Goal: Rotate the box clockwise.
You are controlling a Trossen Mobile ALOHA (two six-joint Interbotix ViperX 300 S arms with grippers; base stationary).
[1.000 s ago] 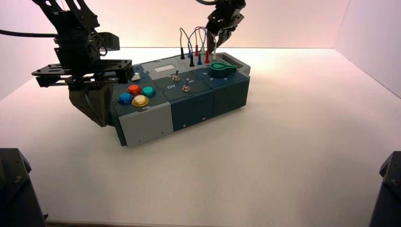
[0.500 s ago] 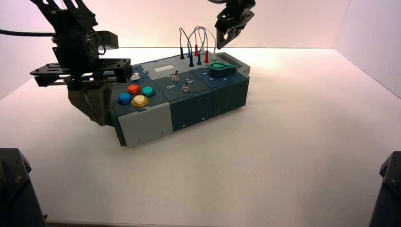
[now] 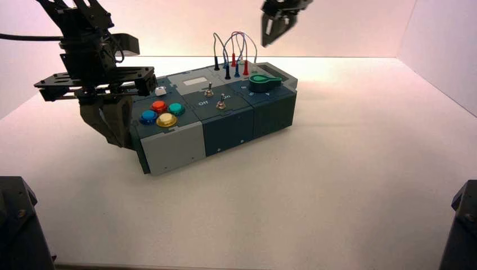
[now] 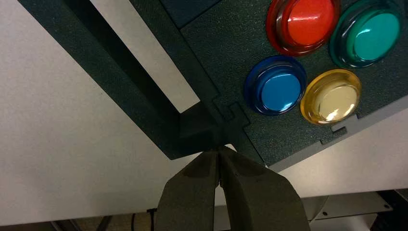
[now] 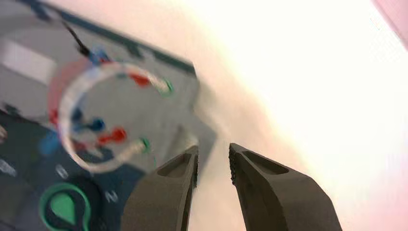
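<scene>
The box (image 3: 225, 115) lies slantwise on the white table, with its grey end near me. Red (image 3: 159, 105), teal (image 3: 176, 108), blue (image 3: 148, 116) and yellow (image 3: 167, 119) buttons sit on that end. The green knob (image 3: 263, 82) and looped wires (image 3: 232, 48) are on the far end. My left gripper (image 3: 121, 135) is shut and empty, its tips (image 4: 219, 150) at the corner of the end handle (image 4: 144, 101) beside the blue button (image 4: 275, 90). My right gripper (image 3: 275, 28) hangs open and empty high above the far end. Its own view shows its tips (image 5: 213, 159) at the box's edge, right of the wires (image 5: 103, 115) and knob (image 5: 65, 207).
Two toggle switches (image 3: 208, 90) (image 3: 221, 103) stand mid-box. White walls close the table at the back and right. Dark arm bases fill the lower corners (image 3: 17, 225) (image 3: 461, 225).
My right gripper has risen up and to the right, away from the wires. My left gripper has barely shifted at the box's near end. The box has not visibly moved.
</scene>
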